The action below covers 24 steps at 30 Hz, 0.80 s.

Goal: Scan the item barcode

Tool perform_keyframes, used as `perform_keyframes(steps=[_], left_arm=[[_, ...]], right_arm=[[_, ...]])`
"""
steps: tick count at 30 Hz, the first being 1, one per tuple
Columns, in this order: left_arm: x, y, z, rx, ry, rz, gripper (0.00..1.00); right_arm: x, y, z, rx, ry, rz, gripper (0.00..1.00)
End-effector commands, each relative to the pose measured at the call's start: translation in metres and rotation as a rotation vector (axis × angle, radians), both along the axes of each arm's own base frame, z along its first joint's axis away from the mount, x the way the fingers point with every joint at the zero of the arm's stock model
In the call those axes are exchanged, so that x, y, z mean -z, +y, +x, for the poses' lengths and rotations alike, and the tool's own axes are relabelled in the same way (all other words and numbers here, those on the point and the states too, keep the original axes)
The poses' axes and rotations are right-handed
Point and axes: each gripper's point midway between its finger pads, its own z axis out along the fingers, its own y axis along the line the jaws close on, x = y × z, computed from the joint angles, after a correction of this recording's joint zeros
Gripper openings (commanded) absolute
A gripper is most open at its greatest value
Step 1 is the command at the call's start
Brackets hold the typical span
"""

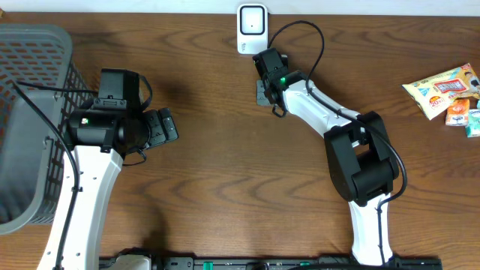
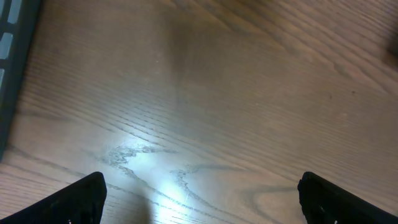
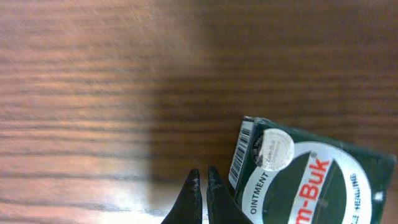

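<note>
- Dark green cardboard ointment box (image 3: 311,180) with a white round label and a barcode strip on its narrow side: it lies flat on the brown wooden counter (image 1: 225,172), close to the far edge at mid-width, just in front of the white barcode scanner (image 1: 252,26). From overhead it is mostly hidden under the right arm.
- Handling, as a judgement: a small carton like this is probably light and fairly stiff, though hard pinching could dent its walls. The printed faces look smooth and may slip. The two long side faces look like the best hold, since that leaves the barcode edge uncovered.
- Right claw (image 3: 200,193): clenched on nothing, its tips pressed together just beside the box's barcode end. Contact cannot be told.
- Left claw (image 2: 202,199): released, jaws wide apart, hovering over bare wood towards the left edge.
- Surface: polished wood grain with a glare patch, flat and hard, so a flat box offers little edge to get under.
- Room: a grey plastic lattice basket (image 1: 30,112) at the left edge and colourful snack packets (image 1: 442,90) at the right edge, both well apart from the box.
</note>
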Motion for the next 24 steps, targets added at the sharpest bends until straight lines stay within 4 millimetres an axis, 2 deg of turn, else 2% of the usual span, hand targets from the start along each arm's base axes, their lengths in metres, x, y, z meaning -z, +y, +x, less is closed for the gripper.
perform_keyframes(steps=[1, 4, 8, 18, 22, 24], left_arm=[[0.000, 0.002, -0.001, -0.005, 0.004, 0.004, 0.97], [0.000, 0.002, -0.001, -0.004, 0.004, 0.003, 0.98], [0.000, 0.002, -0.001, -0.005, 0.004, 0.004, 0.98], [0.000, 0.002, -0.001, -0.004, 0.004, 0.003, 0.98], [0.000, 0.002, -0.001, -0.005, 0.004, 0.004, 0.98], [0.000, 0.002, -0.001, -0.005, 0.004, 0.004, 0.97]], right_arm=[[0.007, -0.015, -0.008, 0.012, 0.037, -0.052, 0.01], [0.002, -0.024, -0.018, 0.019, 0.076, -0.077, 0.01], [-0.017, -0.036, -0.028, 0.036, 0.096, -0.104, 0.01], [-0.075, -0.037, -0.023, 0.041, -0.008, -0.051, 0.02], [-0.080, -0.043, -0.016, 0.060, -0.032, -0.039, 0.15], [-0.078, -0.050, -0.014, 0.072, -0.028, -0.042, 0.26]])
